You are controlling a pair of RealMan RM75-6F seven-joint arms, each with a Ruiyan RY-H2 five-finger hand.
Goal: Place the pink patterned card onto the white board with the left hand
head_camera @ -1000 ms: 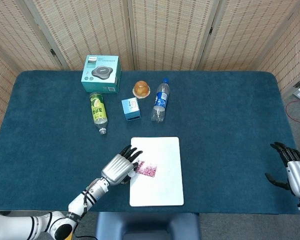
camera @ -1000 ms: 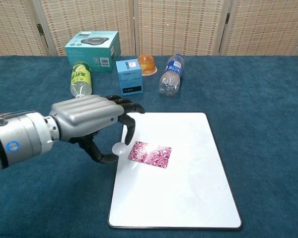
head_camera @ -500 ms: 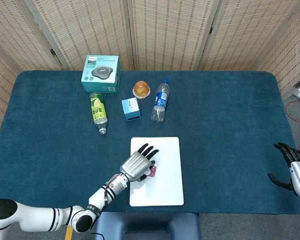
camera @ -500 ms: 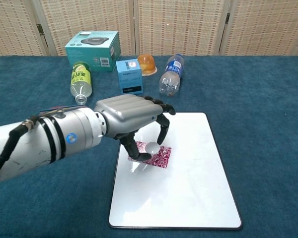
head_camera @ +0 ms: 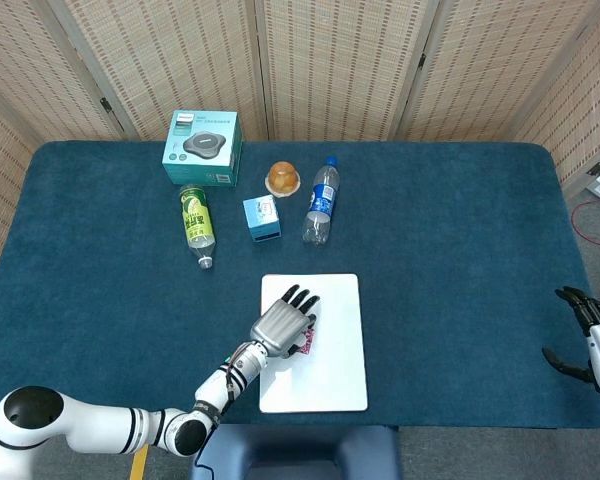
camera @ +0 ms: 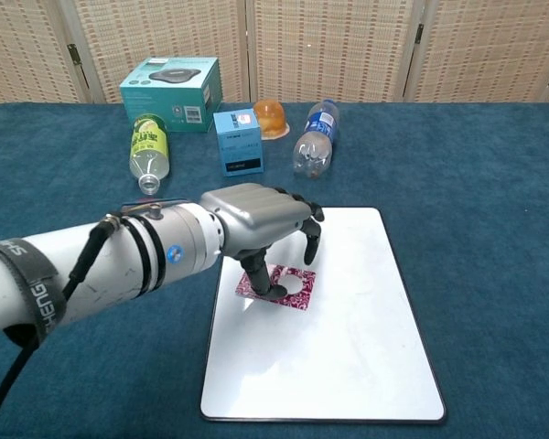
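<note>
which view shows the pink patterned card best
The chest view: the pink patterned card lies on the white board with most of its pattern visible beneath the left hand. In the head view only a sliver of the card shows beside the hand.

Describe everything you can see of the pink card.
The pink card is a small, thin rectangle with a dense magenta and white swirl pattern. It lies flat on the white board, in the board's upper left part, slightly askew to the board's edges. The left hand arches over it, and one fingertip appears to press on its left half, hiding part of it. In the head view only a sliver shows.
</note>
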